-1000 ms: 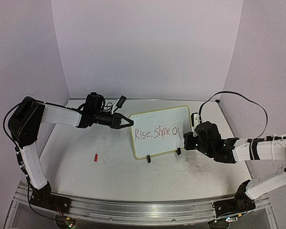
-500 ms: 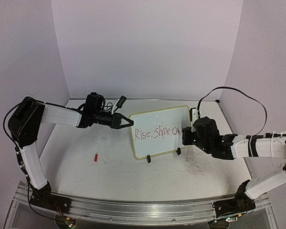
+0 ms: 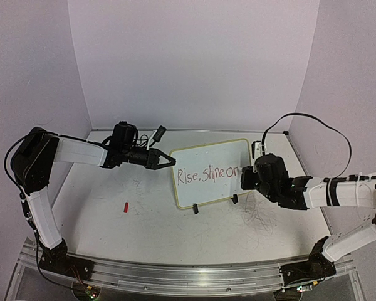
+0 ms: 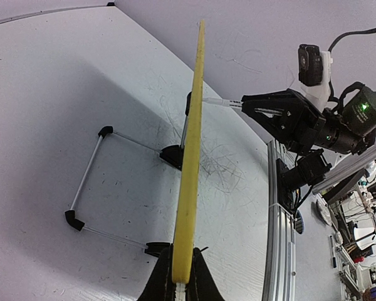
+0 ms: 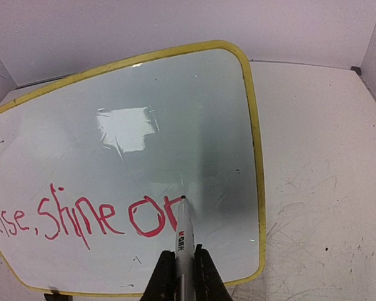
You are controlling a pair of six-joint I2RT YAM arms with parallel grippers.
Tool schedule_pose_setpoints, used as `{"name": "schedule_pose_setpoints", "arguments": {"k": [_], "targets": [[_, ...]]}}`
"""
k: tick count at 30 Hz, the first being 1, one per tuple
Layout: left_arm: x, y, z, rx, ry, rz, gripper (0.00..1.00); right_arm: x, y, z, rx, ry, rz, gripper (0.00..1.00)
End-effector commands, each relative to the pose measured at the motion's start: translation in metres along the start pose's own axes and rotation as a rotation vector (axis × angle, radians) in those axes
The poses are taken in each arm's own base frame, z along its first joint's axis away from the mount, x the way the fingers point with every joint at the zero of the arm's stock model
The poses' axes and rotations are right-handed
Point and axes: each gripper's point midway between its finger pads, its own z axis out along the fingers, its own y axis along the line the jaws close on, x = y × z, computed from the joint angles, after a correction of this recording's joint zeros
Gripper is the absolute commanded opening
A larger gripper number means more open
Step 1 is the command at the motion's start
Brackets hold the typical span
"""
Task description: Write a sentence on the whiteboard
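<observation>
Yellow rim: the pale edge of the whiteboard (image 4: pixel 191 157) runs straight up the left wrist view, and the left gripper (image 4: pixel 182 279) is clamped onto it, one finger on each face.
Board position: it stands tilted back on a wire stand (image 4: pixel 88 188) with black feet, mid-table (image 3: pixel 113 226), between the two arms.
Writing: the sentence (image 5: pixel 81 216) reads "Rise, shine on" in thin red strokes across the lower half of the board.
Right gripper (image 5: pixel 180 271): clenched around a marker (image 5: pixel 183 232), whose tip touches the board right at the last letter.
Step in hand: by the look of it, the final "n" is being finished, so the line seems nearly complete.
Handling: a thin, stiff panel, probably light, with a glossy, slippery face. On so slight a stand it would likely skid or tip back under pen pressure, so it needs bracing.
Where to hold: the rim at a side edge, pinched flat across both faces, clear of the ink.
Risk: a heavy stroke may shove the board, and a finger straying onto fresh red would smear it.
Loose item: a small red piece (image 3: pixel 125 207), perhaps the cap, lies well apart to the left.
</observation>
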Motion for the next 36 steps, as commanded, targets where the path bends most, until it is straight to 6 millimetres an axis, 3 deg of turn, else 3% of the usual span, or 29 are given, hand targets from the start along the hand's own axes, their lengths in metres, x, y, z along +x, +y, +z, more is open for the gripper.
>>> {"name": "schedule_pose_setpoints", "arguments": {"k": [1,14,18,21,24,36], "targets": [[-0.006,-0.007,0.003,-0.019,0.010,0.030,0.00,0.001,-0.005,-0.002,0.012,0.000,0.025,0.00],[-0.005,-0.006,0.003,-0.022,0.012,0.028,0.00,0.022,-0.008,-0.006,-0.012,0.058,0.038,0.00],[-0.006,-0.005,0.003,-0.030,0.010,0.032,0.00,-0.004,-0.002,-0.018,-0.046,0.005,0.055,0.00],[-0.007,-0.005,0.002,-0.041,0.015,0.041,0.03,-0.040,-0.001,-0.039,-0.067,-0.075,0.082,0.00],[-0.015,-0.005,-0.001,-0.071,0.003,0.062,0.16,-0.059,-0.004,-0.057,-0.083,-0.136,0.078,0.00],[-0.058,-0.035,-0.041,-0.207,-0.099,0.137,0.80,-0.065,-0.019,-0.084,-0.090,-0.180,0.038,0.00]]}}
